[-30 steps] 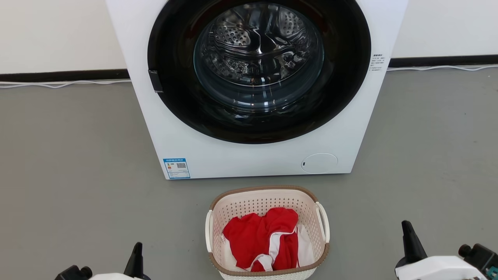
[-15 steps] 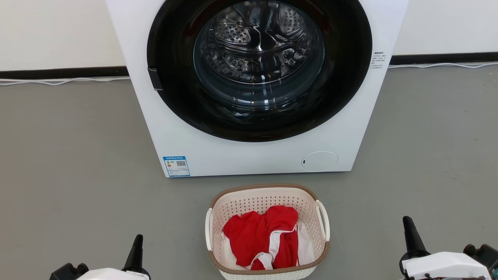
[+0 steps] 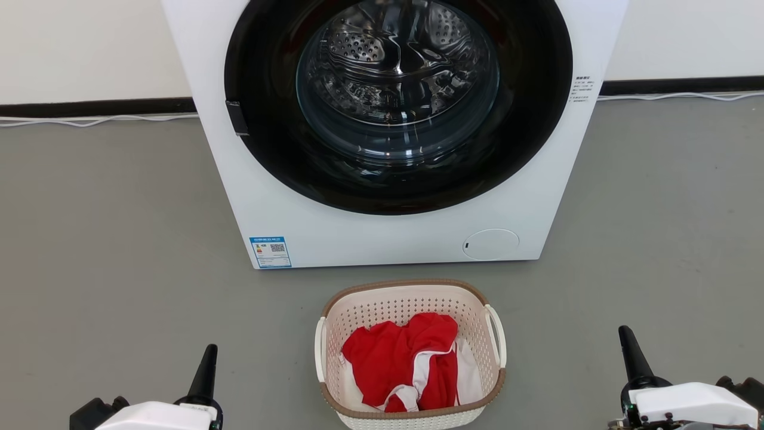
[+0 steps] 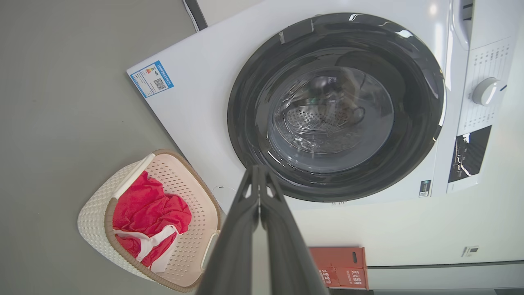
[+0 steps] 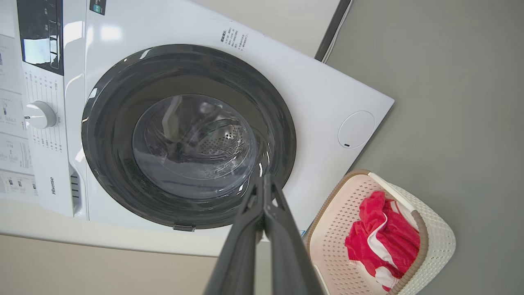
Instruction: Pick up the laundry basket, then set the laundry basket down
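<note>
Grippers: left gripper [image 3: 209, 352] and right gripper [image 3: 625, 333] are both closed, finger pressed to finger, and hold nothing. They sit low at either side of the head view, well apart from the basket, fingers pointing toward the washer.
Floor: the grey, flat floor [image 3: 107, 239] carries the washer and the basket.
Washer: the white front-loading washer [image 3: 358, 239] stands with its round dark door facing the robot and its back toward the wall.
Basket: the cream basket [image 3: 394, 310] has perforated walls and a brown rim. It stands upright on the floor just in front of the washer, with a strip of floor between them, midway between the two grippers.
Clothes: red and white clothes [image 3: 394, 358] lie bunched in the bottom of the basket, below the rim.
Handles: the white left handle [image 3: 320, 349] and right handle [image 3: 496, 334] sit one on each side wall, each on its own gripper's side.
Stage: a basket standing on the floor with both grippers empty and apart fits a basket waiting to be lifted. It equally fits one already lifted and set back down. The pictures do not settle which.
Doing it well: whenever the basket is carried, I judge that both handles should be taken together and kept level so the light plastic does not tip. The fingers would have to open wide enough to take each handle. A set-down should land flat, short of the washer.
</note>
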